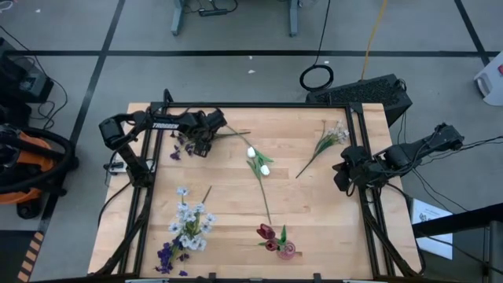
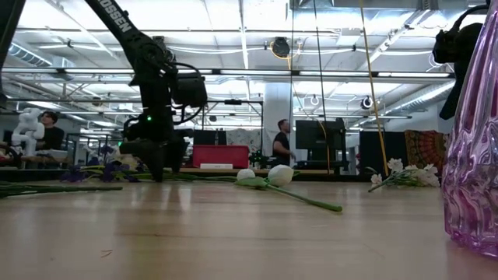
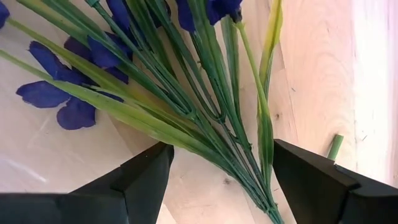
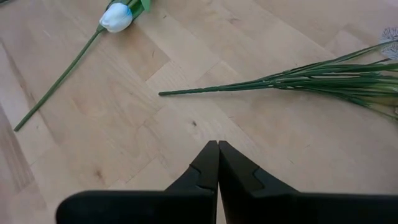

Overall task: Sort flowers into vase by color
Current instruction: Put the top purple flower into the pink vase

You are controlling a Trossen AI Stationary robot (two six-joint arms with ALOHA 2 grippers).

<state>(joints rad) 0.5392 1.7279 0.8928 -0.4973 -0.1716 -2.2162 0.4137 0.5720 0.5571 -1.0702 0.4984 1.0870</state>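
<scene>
**Inspector:** Your left pincer [image 3: 217, 177] stood with its fingers wide apart, straddling the stems of the purple sprig [image 1: 185, 145] at the far left of the table [image 1: 314, 212]. It held nothing; I could not tell whether either fingertip touched the stems.

**Operator:** And the right one?

**Inspector:** You had the right pincer [image 4: 217, 162] waiting at the table's right edge, fingers pressed together and empty, with the pale blossom sprig [image 1: 328, 144] lying near it.

**Operator:** How did you judge the sprig would handle?

**Inspector:** Light and limp, in my judgement. Thin stems and leaves like those would bend and splay under a squeeze, and smooth stems might slip. You would have done best to take hold low down, where the stems gather into one bundle, not at the petals or loose leaves.

**Operator:** Where was everything else?

**Inspector:** The white tulips [image 1: 259, 161] lay mid-table. A white blossom cluster [image 1: 191, 220] and more purple flowers [image 1: 167, 255] lay near the front left. You already had the red tulips [image 1: 269, 234] at the pink vase [image 1: 286, 251] near the front edge. By my reading, most of the sorting remained to be done.
</scene>
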